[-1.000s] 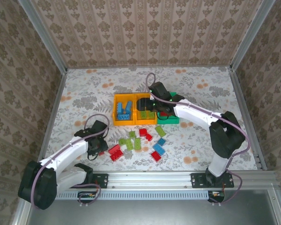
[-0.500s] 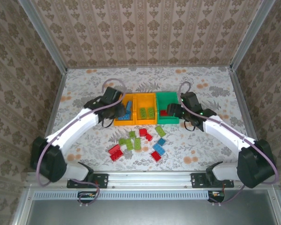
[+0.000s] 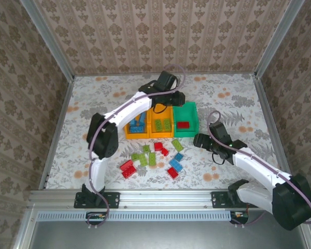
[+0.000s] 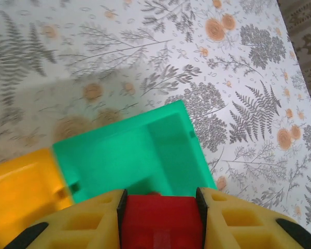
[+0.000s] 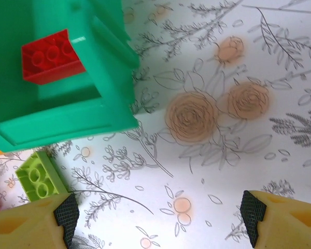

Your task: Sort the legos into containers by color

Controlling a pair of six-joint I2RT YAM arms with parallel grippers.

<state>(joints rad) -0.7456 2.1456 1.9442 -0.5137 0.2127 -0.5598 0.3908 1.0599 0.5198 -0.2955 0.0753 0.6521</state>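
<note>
My left gripper (image 3: 171, 101) hangs over the back of the green bin (image 3: 186, 115), shut on a red lego (image 4: 160, 220) between its yellow fingers (image 4: 238, 218). The wrist view looks down into the green bin (image 4: 140, 150). One red lego (image 3: 183, 124) lies inside it, seen as a studded red lego (image 5: 52, 56) in the right wrist view. My right gripper (image 3: 198, 140) is open and empty above bare table, just right of the bin's front corner (image 5: 67, 119). Blue legos fill the left orange bin (image 3: 128, 124); lime ones lie in the middle orange bin (image 3: 153, 126).
Several loose legos lie in front of the bins: lime (image 3: 152, 159), red (image 3: 127, 168) and blue (image 3: 175, 165). A lime lego (image 5: 39, 174) sits by my right gripper's left finger. The metal frame rail (image 3: 160, 196) runs along the near edge, walls on three sides.
My left arm swung from the near left, past the blue-filled bin, to over the green bin. My right arm drew back from the bins toward the front right.
</note>
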